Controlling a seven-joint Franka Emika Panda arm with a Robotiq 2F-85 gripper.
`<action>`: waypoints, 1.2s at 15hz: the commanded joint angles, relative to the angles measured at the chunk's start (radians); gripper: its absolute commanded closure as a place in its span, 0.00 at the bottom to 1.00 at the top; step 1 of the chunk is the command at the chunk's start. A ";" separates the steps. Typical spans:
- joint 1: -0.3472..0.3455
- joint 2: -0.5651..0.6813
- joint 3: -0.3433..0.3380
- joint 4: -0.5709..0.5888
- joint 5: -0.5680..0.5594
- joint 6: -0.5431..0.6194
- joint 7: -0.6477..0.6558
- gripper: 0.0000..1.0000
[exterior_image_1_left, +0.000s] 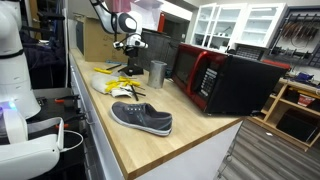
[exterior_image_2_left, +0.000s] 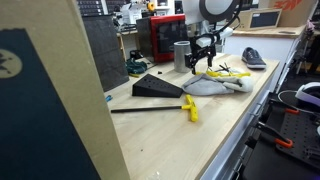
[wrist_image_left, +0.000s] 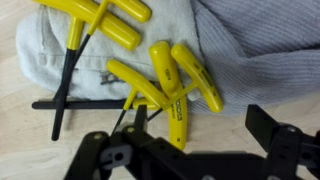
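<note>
Hovering wide open and empty, the gripper (exterior_image_1_left: 128, 45) hangs over the yellow T-handle wrenches (wrist_image_left: 165, 95), which are heaped on a grey cloth (wrist_image_left: 250, 50) toward the counter's (exterior_image_1_left: 150, 150) far end. The wrenches overlap and hide their shafts, so I count five, maybe six. A lone wrench (exterior_image_2_left: 190, 108) lies by one black wedge (exterior_image_2_left: 158, 88). One metal cup (exterior_image_1_left: 157, 72), one red microwave (exterior_image_1_left: 215, 80) and one shoe (exterior_image_1_left: 142, 118) sit close by.

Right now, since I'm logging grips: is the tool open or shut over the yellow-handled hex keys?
Open. In the wrist view the tool hangs above the yellow-handled hex keys, jaws wide apart, gripping nothing.
</note>
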 joint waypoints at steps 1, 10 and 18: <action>0.037 0.014 -0.025 0.041 0.034 -0.111 0.040 0.00; 0.036 -0.021 -0.076 0.013 -0.120 -0.156 0.268 0.00; 0.073 0.002 -0.058 0.015 -0.200 -0.149 0.376 0.49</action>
